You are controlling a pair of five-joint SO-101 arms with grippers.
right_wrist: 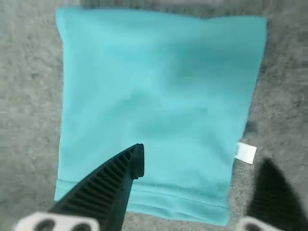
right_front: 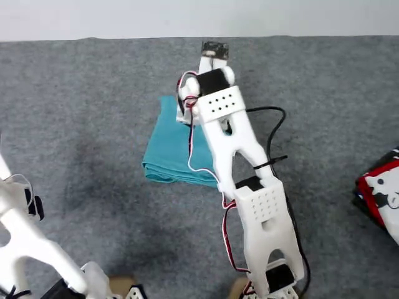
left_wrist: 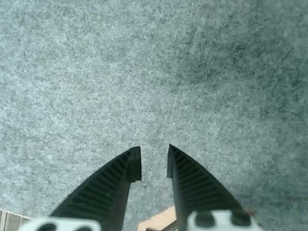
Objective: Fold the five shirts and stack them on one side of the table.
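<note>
Grey felt table (right_front: 93,93), white wall (right_front: 187,18) beyond it. Folded teal shirt (right_front: 168,152) mid-table, my right gripper (right_wrist: 201,161) spread wide above it. My left gripper (left_wrist: 153,161) is slightly parted, well left of the shirt.

Grey felt-like table cover (right_front: 93,124) runs to a pale wall (right_front: 93,18)

We've got white plastic shells on both arms: the right arm (right_front: 249,156) shows grids of small holes, black motor blocks, a black cable and red-and-white wires along it. The left arm (right_front: 25,243) is white too. The left gripper (left_wrist: 154,161) and right gripper (right_wrist: 202,163) carry black ribbed fingers (left_wrist: 115,185) tapering to points, on white bases.
</note>
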